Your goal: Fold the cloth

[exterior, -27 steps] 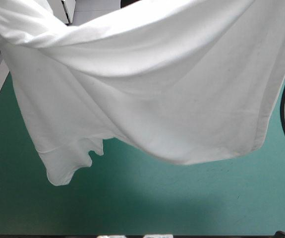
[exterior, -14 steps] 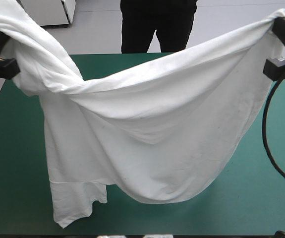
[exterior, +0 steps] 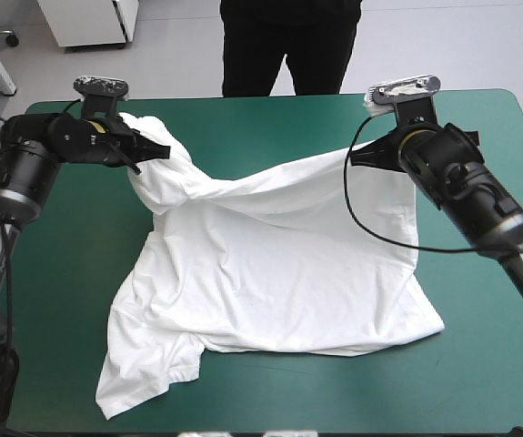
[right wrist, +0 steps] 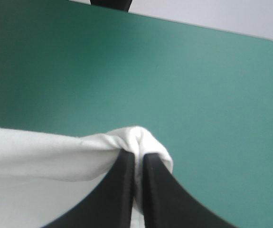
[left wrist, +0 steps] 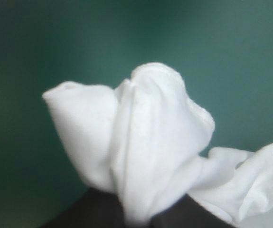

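While the T-shirt (exterior: 270,273) is pinched at 2 far points: the step in hand looks like laying it out flat on the table (exterior: 479,364), ahead of any fold.
Left gripper (exterior: 152,150): near the table's far left corner, high over the teal-green cover. Its black fingers are all but closed on a thick wad of white cloth, which stands up out of them in the left wrist view.
T-shirt, left part: twisted and bunched just below that grip. A sleeve and hem trail down to the near left corner, rumpled.
T-shirt, middle: most of the body lies on the table's middle, fairly smooth. Its far edge runs as a raised ridge from one gripper to the other.
T-shirt, right part: the near hem lies flat, well short of the right edge.
Right gripper (exterior: 359,157): toward the far right of the table. The right wrist view shows its 2 fingers pressed nearly together on a thin fold of cloth, with only a slit between them.
Next move, as a judgement: draw the 2 grips apart and toward the far edge to take out the twist at the left. Then lower and release, so the far edge settles without a lump.
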Controlling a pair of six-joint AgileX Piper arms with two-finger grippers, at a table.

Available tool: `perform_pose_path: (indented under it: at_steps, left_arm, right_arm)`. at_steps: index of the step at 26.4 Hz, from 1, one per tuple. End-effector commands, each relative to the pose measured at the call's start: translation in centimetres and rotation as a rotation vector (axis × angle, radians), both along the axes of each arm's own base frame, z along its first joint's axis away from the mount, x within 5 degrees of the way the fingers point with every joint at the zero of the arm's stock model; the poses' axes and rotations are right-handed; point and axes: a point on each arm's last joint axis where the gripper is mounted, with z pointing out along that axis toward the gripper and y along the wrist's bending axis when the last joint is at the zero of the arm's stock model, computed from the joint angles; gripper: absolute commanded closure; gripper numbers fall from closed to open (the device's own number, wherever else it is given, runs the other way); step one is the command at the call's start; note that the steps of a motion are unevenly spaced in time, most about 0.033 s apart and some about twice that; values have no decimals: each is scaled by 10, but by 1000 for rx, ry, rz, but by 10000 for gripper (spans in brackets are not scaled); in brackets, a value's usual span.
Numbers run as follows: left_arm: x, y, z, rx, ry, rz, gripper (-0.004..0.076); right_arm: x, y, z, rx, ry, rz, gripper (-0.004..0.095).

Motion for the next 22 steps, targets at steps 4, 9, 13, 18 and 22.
perform_pose_path:
  at_steps: [4, 9, 13, 18, 22]
  left_arm:
    - [41, 1, -22, 21, -76, 76, 733]
    - [67, -1, -55, 3, -47, 120, 733]
    - [82, -3, -76, -22, -30, 149, 733]
    - [94, -2, -94, 20, -33, 148, 670]
    - [93, -2, -86, 1, -53, 151, 398]
  right_arm:
    - [66, -36, -45, 128, 83, -44, 925]
    - [102, -60, -73, 267, 133, -118, 926]
    - [119, -67, -82, 310, 154, -133, 925]
    - [127, -67, -90, 266, 223, -89, 829]
    - [125, -65, -89, 252, 248, -43, 442]
